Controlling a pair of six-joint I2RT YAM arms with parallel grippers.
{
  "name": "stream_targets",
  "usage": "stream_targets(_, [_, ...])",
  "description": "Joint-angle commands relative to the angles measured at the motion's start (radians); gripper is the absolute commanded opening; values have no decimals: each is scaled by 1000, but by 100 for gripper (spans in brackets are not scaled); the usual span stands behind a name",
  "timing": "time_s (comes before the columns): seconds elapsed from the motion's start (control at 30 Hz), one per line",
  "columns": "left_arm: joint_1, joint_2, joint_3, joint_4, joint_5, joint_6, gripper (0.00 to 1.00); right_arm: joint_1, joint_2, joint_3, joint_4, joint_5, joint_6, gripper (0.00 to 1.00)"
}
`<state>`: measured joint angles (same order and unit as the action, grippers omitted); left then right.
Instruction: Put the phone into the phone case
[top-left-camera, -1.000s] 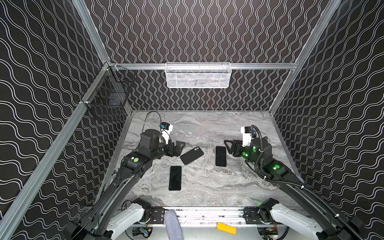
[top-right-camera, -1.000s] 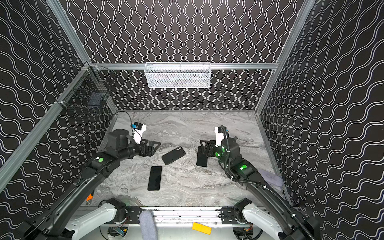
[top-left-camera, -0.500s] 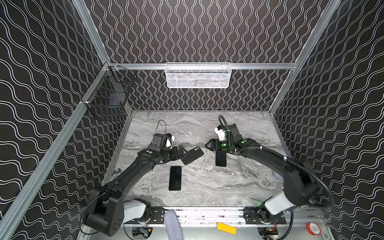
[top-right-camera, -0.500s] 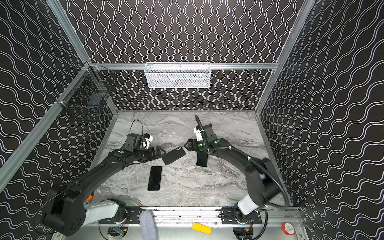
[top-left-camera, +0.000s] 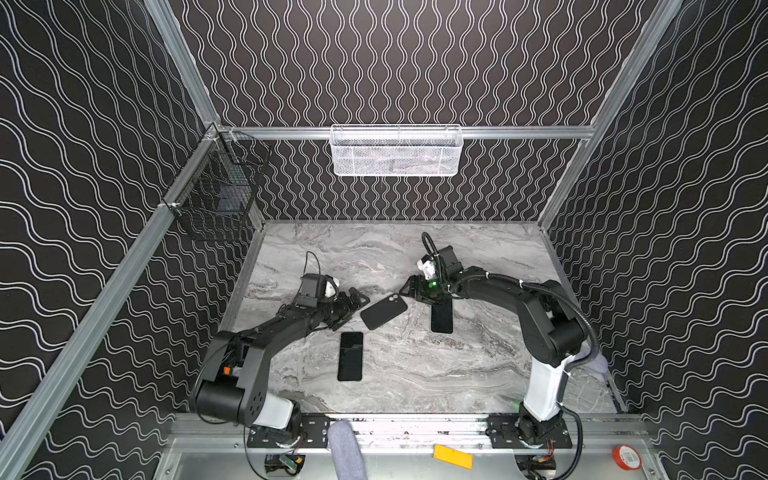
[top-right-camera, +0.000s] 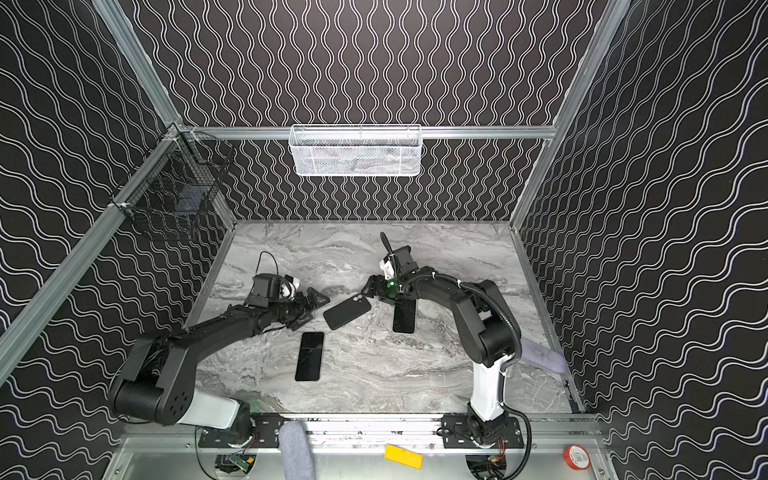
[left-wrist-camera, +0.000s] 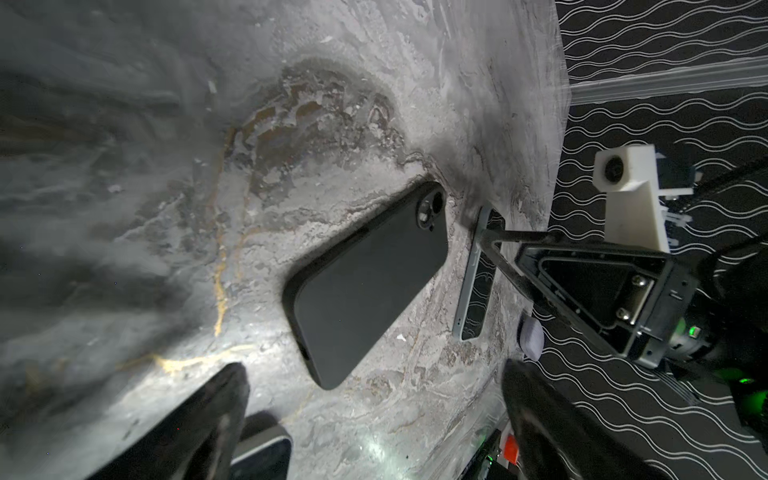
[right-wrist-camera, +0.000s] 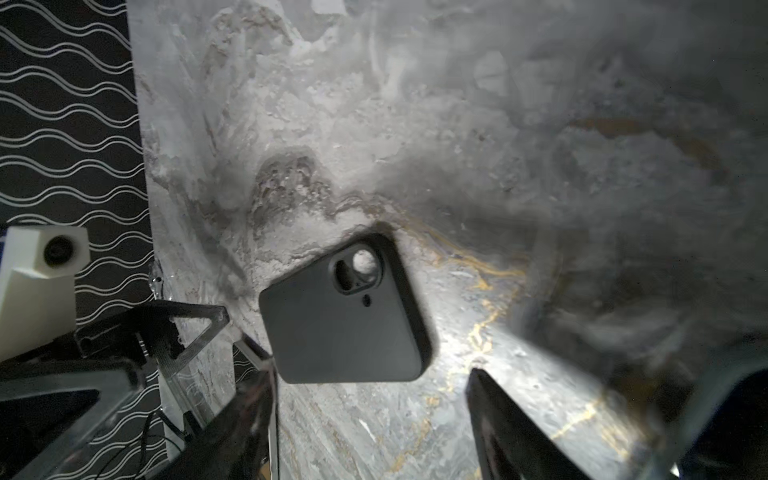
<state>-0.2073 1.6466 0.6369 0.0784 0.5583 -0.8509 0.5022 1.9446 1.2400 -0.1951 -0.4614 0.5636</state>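
The black phone case (top-left-camera: 383, 311) (top-right-camera: 347, 311) lies back up and slantwise on the marble table; its camera cutout shows in the right wrist view (right-wrist-camera: 345, 316). A dark phone (top-left-camera: 350, 356) (top-right-camera: 309, 356) lies screen up nearer the front. A second phone (top-left-camera: 441, 318) (top-right-camera: 404, 318) lies right of the case, its far end under my right gripper. My left gripper (top-left-camera: 355, 309) (left-wrist-camera: 374, 415) is open just left of the case, touching nothing. My right gripper (top-left-camera: 409, 293) (right-wrist-camera: 374, 415) is open at the case's camera corner, with nothing between its fingers.
A white mesh basket (top-left-camera: 395, 150) hangs on the back wall and a black wire basket (top-left-camera: 216, 195) on the left wall. Patterned walls close in the marble table (top-left-camera: 478, 374) on three sides. A red tape roll (top-left-camera: 626, 457) and a yellow tag (top-left-camera: 453, 456) lie below the front rail.
Both arms have dropped low over the table. The right gripper has moved left to the case's corner, and both grippers have opened wider. The case and phones have not moved.
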Motion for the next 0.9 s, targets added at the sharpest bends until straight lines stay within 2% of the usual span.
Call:
stream_targets(0.0, [3,37,-9,132,25,-55,98,-1,17,19,7,-12,22,75])
stream_targets(0.23, [-4,45,-6,148,3,-81,98,0,34,-11,62,-63,31,75])
stream_targets(0.47, [-46,99,-31,250,6,-153,99,-1,57,-19,111,-117,32,75])
stream_targets(0.87, [-83,154,26,266,7,-173,99,1,46,-78,142,-155,9,75])
